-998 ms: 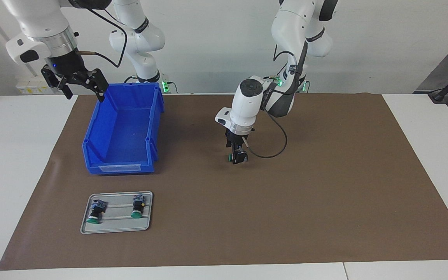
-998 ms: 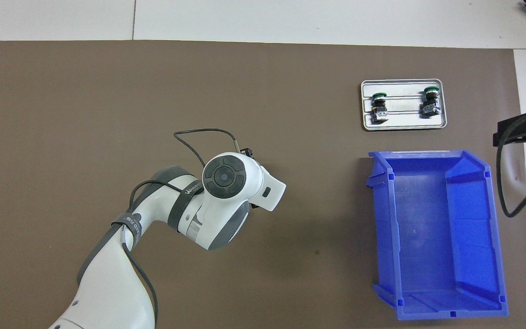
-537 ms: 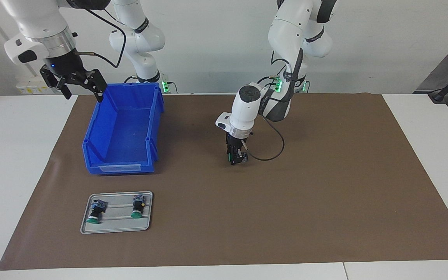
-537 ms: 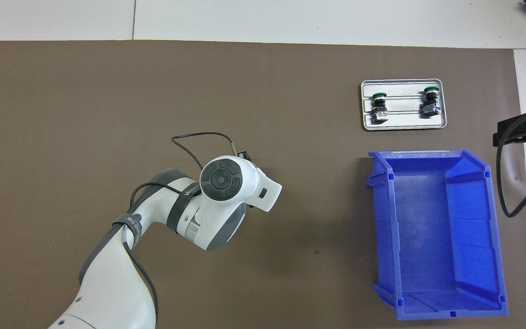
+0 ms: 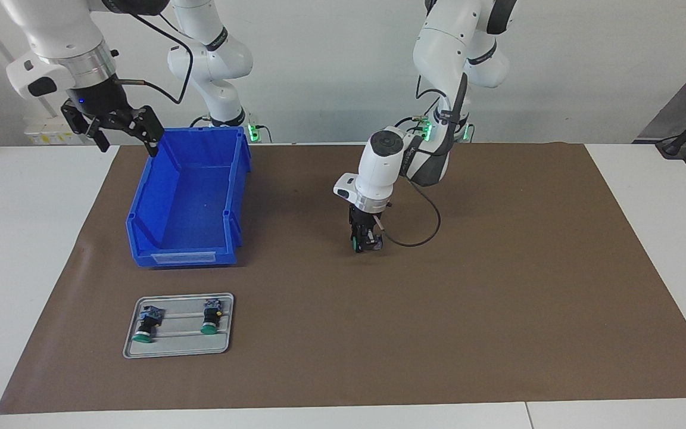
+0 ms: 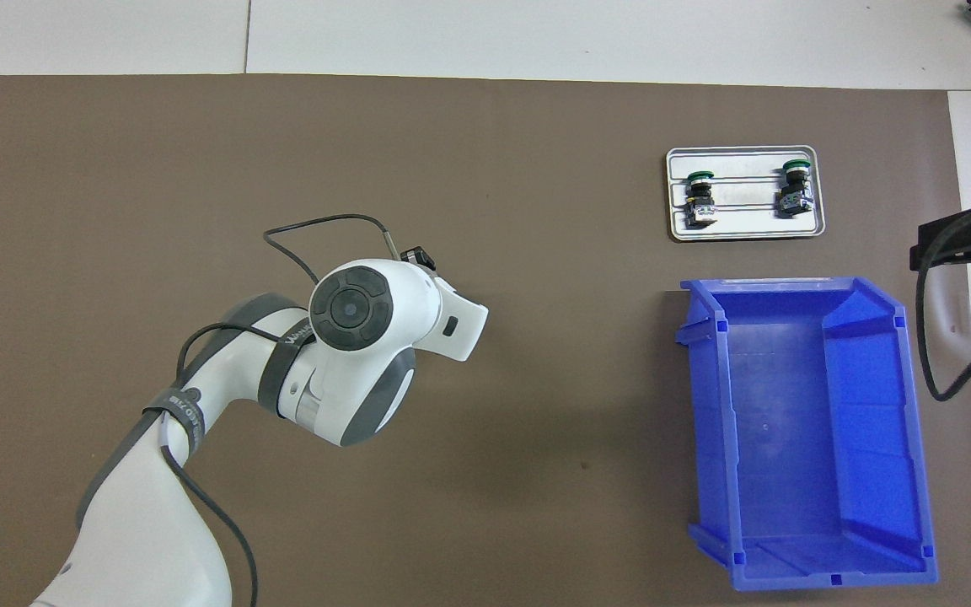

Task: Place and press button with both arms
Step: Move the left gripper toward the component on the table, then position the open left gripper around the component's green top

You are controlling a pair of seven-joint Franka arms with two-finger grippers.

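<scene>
The blue bin sits open-topped toward the right arm's end of the desk, with nothing in it. Farther from the robots than the bin lies a small grey tray carrying two spare switches, set apart from each other, green caps pointing away from the robots.

The brown mat covers most of the desk. Around its middle there is wide bare room on every side, and the whole stretch toward the left arm's end has nothing on it. White desk strips border the mat.

The left pincer hangs low over the middle of the mat, closed on the button, whose green cap peeks out at the side; whether it touches the mat I cannot tell. The right pincer waits in the air over the mat's edge beside the bin's rim, its jaws spread wide and holding nothing.

Compared with a second ago, the left pincer has tightened around the button, and the arm has swung slightly toward its own end of the desk. Bin, tray and right arm are unchanged.
</scene>
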